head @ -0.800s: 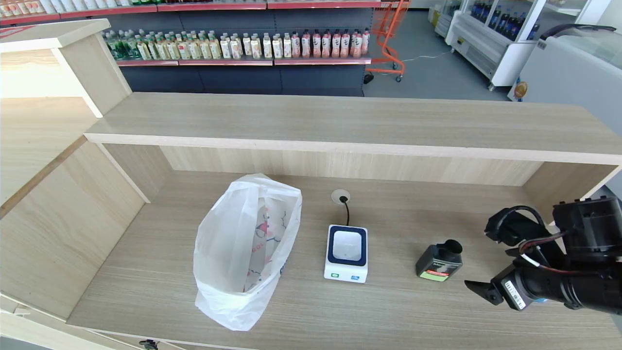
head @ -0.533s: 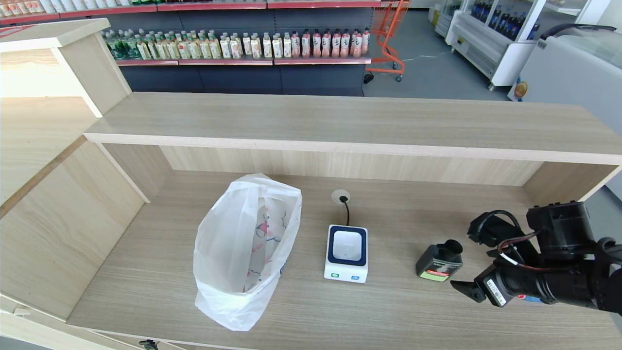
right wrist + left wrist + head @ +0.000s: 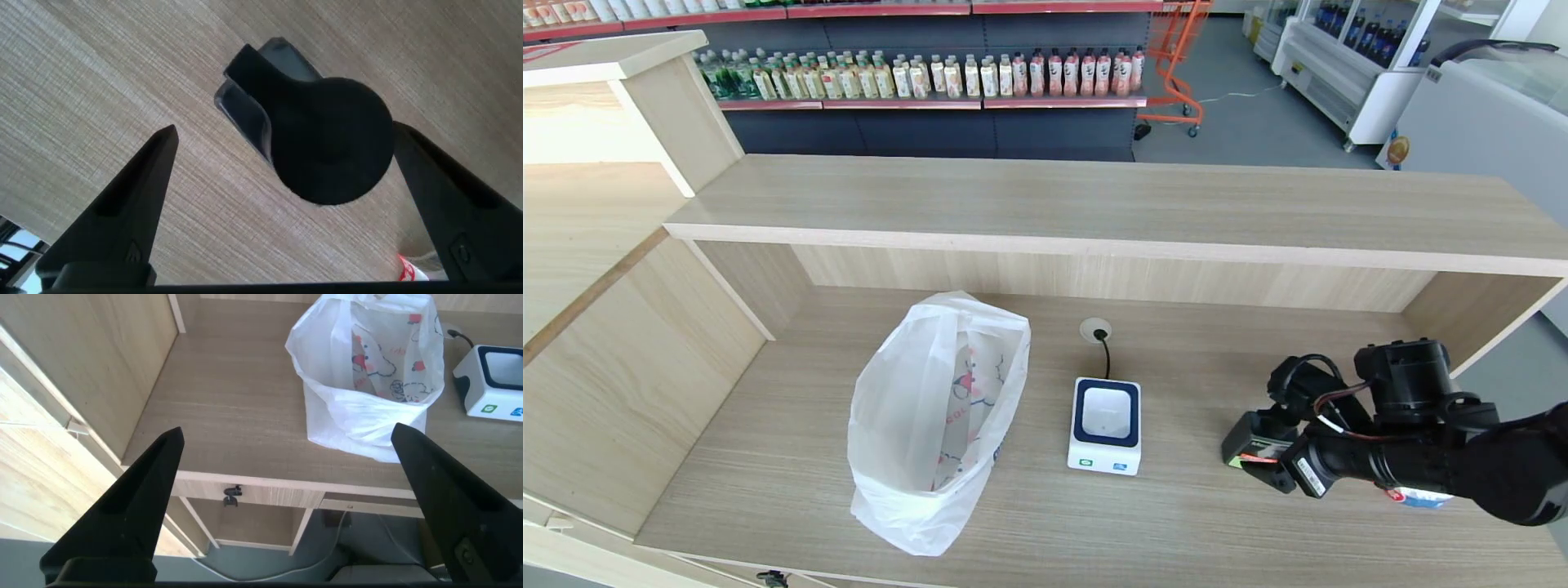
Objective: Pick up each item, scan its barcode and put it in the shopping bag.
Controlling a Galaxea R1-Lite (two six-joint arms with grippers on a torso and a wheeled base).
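A small dark bottle [image 3: 1245, 441] with a round black cap [image 3: 331, 151] and a red and green label stands on the wooden counter [image 3: 1176, 523], right of the scanner [image 3: 1104, 423]. My right gripper [image 3: 1267, 454] is open, with one finger [image 3: 122, 220] on each side of the cap and not touching it. The white shopping bag [image 3: 935, 416] stands open left of the scanner, with only its own printed wall showing inside. My left gripper [image 3: 286, 514] hangs open and empty off the counter's near edge, facing the bag [image 3: 372, 376].
A raised shelf [image 3: 1094, 204] runs along the back of the counter, with side walls on both ends. The scanner's cable goes into a hole [image 3: 1096, 330] behind it. A small white, blue and red item [image 3: 1417, 496] lies under my right arm.
My right arm has moved left and down to the bottle; its open fingers now stand on either side of the cap. Bag, scanner and bottle have not moved.
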